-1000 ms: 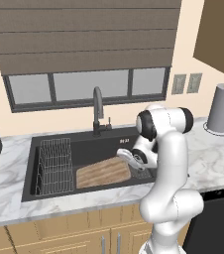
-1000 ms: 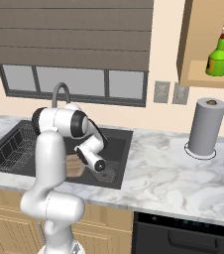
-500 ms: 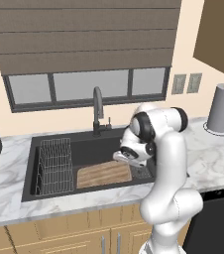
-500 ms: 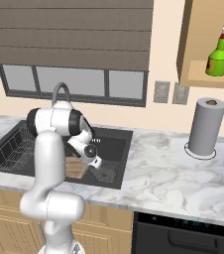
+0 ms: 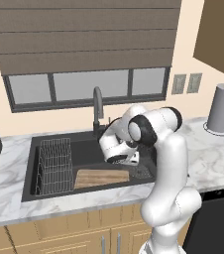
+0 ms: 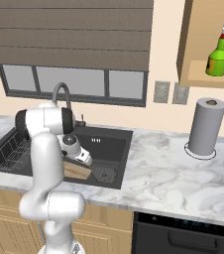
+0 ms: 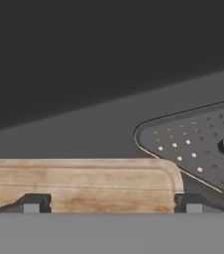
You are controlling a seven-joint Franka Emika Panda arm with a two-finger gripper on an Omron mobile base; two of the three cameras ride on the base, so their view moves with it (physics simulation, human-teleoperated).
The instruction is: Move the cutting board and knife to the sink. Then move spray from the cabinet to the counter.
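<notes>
- cutting board (image 5: 102,177) lies flat on the floor of the sink (image 5: 59,137), long axis running left-right along the basin's front wall in the left base view.
- Board sits between the wire rack (image 5: 53,166) on the left half of the basin and the drain grid (image 7: 198,144) on the right; its rounded right-hand corner ends just beside the grid in the hand view.
- Sink contents visible: board, wire rack, drain grid. Knife: can't make it out in any view.
- gripper (image 7: 109,203) hangs in the basin over the board's right end, jaws spread wide, nothing between them. Both fingertips (image 7: 32,203) show low in the hand view with the board's wood spanning the gap; contact with the board can't be judged.
- faucet (image 5: 97,110) stands behind the basin, neck curving forward.
- spray (image 6: 217,52) stands upright on the shelf of the open cabinet (image 6: 203,74), top right of the right base view.
- paper towel roll (image 6: 205,126) stands upright on the counter (image 6: 173,168), right of the sink, below the cabinet.
</notes>
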